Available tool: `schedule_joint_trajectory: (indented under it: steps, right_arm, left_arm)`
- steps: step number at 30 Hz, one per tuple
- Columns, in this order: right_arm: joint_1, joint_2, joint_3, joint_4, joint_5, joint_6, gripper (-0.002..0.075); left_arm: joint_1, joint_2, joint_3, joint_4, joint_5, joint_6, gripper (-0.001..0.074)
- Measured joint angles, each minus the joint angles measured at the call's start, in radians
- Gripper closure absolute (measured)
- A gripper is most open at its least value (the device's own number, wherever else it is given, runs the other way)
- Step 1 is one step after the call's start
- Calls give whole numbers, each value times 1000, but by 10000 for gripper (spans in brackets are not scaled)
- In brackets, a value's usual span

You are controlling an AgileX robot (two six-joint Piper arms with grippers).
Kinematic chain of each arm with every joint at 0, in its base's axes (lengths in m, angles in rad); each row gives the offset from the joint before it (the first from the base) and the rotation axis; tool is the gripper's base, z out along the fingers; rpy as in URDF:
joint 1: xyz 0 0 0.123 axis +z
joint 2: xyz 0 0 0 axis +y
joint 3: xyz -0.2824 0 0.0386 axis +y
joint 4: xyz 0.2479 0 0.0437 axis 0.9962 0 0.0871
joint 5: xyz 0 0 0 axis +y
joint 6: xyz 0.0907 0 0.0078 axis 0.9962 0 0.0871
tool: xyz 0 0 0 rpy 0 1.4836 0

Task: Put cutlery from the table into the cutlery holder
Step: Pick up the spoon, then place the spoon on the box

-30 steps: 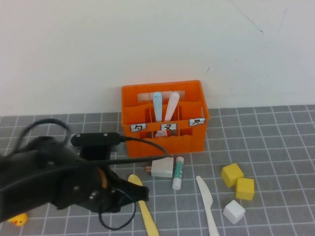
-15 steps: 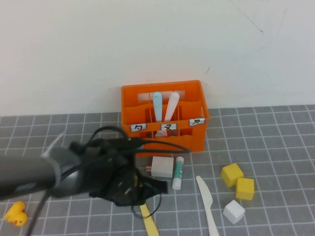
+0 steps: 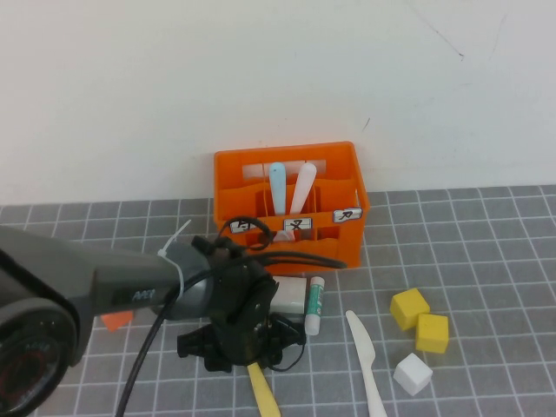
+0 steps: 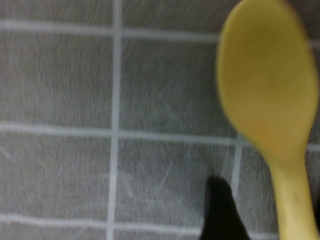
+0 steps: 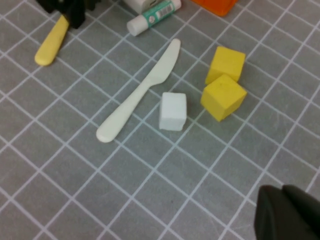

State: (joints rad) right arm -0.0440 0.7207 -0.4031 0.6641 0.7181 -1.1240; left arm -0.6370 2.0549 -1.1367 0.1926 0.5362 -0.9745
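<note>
Left gripper (image 3: 248,358) sits low over the yellow spoon (image 3: 263,393) on the desk (image 3: 486,252), jaws apart. Right gripper (image 5: 287,215) jaws together, high above the desk. Orange crate (image 3: 334,243) carries three white labels, marks unreadable.

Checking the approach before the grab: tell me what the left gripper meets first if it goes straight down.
Probably the yellow spoon: the left gripper points down over its bowl, jaws apparently open.

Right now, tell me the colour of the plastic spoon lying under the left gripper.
Pale yellow plastic spoon, clearest in the left wrist view.
</note>
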Motion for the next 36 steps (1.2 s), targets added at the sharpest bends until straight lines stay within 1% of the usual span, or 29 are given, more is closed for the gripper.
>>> schedule_joint_trajectory:
  steps: [4, 7, 10, 12, 19, 25, 32, 36]
  right_arm:
    - [0, 0, 0, 2, 15, 0, 729]
    - [0, 0, 0, 4, 17, 0, 729]
    - [0, 0, 0, 6, 17, 0, 729]
    - [0, 0, 0, 9, 17, 0, 729]
    - [0, 0, 0, 11, 17, 0, 729]
    - [0, 0, 0, 15, 17, 0, 729]
    - [0, 0, 0, 16, 17, -2, 729]
    - [0, 0, 0, 17, 17, -2, 729]
  left_arm:
    - [0, 6, -6, 1, 1, -2, 366]
    - [0, 6, -8, 1, 3, -2, 401]
    - [0, 6, -8, -1, 3, 6, 522]
    - [0, 6, -8, 3, 8, 12, 626]
    - [0, 6, -10, 30, 31, 22, 633]
    - [0, -25, -7, 148, 162, 0, 633]
    - [0, -228, -7, 310, 220, -85, 633]
    - [0, -361, -6, 405, 204, -149, 633]
